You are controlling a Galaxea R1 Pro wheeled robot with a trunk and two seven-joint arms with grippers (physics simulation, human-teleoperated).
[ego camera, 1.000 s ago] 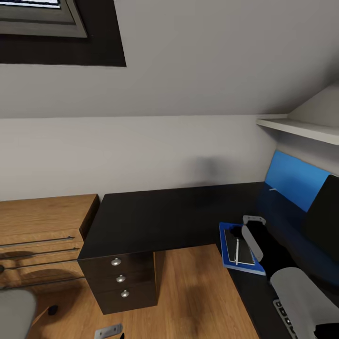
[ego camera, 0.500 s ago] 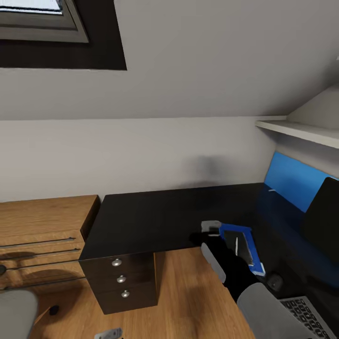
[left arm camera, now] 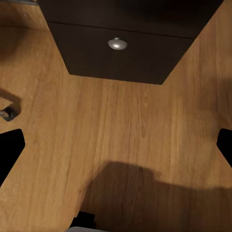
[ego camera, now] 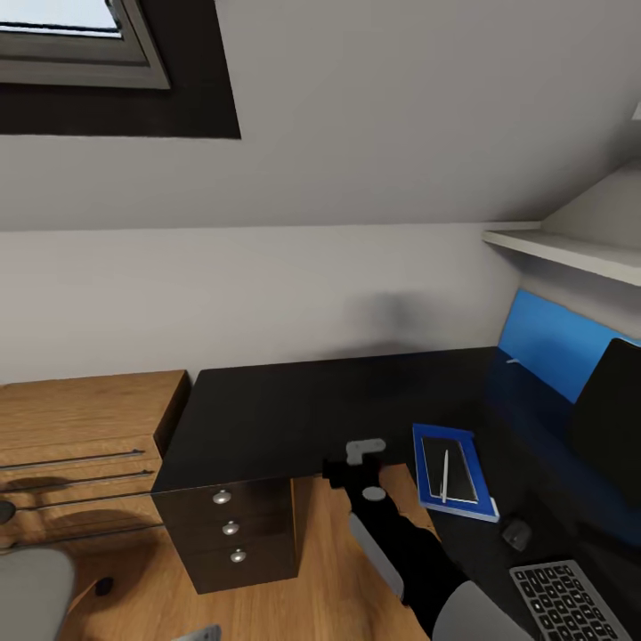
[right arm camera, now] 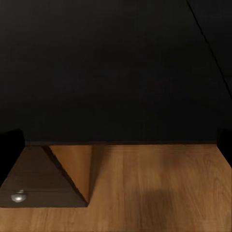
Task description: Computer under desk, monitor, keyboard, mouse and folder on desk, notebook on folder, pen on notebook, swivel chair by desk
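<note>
Stack sits finished on the tabletop (ego camera: 294, 405): blue folder (ego camera: 456, 472) lowest, dark notebook (ego camera: 434, 469) on it, white pen (ego camera: 444, 474) on top. Mouse (ego camera: 516, 533) lies just beside the folder's near corner, keyboard (ego camera: 570, 604) near it, monitor (ego camera: 610, 418) behind, at the right edge.

Right pincer (ego camera: 354, 458) hangs empty over the tabletop's front edge, left of the folder – in its wrist view the fingertips sit at the frame's two sides, so spread wide. Left pincer likewise spread, over bare floor (left arm camera: 121, 135) facing the drawers (ego camera: 230, 527).

Likely remaining: the chair (ego camera: 27, 592) (pale corner at lower left). Advice – swing the right arm away from the stack, keep clear of the pen, then turn toward the chair.
</note>
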